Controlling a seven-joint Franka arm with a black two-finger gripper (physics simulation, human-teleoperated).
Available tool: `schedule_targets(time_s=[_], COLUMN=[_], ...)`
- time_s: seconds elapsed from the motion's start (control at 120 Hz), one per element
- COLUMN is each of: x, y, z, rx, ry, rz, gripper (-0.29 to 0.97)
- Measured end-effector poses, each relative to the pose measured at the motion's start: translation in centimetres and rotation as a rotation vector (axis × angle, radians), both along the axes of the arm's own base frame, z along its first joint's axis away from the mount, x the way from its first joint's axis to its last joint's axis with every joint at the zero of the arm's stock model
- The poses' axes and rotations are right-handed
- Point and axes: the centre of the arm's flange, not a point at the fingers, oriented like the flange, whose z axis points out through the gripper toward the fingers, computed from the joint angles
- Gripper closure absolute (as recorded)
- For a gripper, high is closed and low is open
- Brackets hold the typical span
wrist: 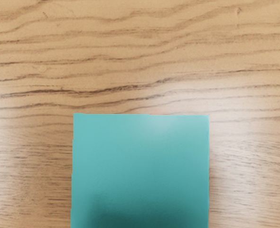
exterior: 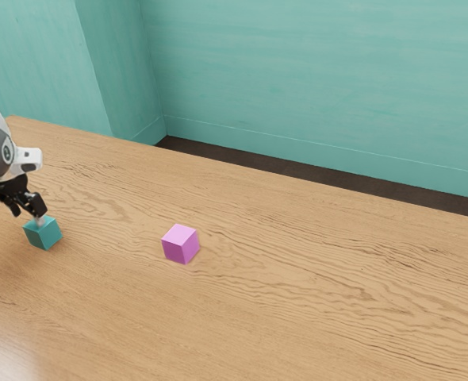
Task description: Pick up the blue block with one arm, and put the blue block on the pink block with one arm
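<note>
A teal-blue block [exterior: 44,233] rests on the wooden table [exterior: 297,278] at the exterior view's left. My black gripper [exterior: 29,215] hangs directly over it, fingers spread about a block's width apart, tips just at the block's top edge and not clamped on its sides, so it is open. In the wrist view the same blue block [wrist: 140,171] looms large right beneath my hand. A pink block [exterior: 180,243] stands on the table to the exterior view's right of the blue one, about two hand-widths away.
Bare wood grain surrounds both blocks. Teal walls [exterior: 313,71] and a dark floor strip [exterior: 321,171] lie beyond the table's far edge.
</note>
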Motion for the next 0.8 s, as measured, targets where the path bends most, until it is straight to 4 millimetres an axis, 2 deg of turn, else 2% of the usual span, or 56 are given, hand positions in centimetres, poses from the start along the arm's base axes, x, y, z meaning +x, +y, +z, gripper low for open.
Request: schedule_targets(time_s=[0.358,0.8], x=[1.3,2.4], y=[0.2,0.2], z=[-2.6,-3.4], rx=[-0.019,-0.056], ry=[0.009,0.046], rz=[-0.041,-0.077], gripper=[0.02,0.02])
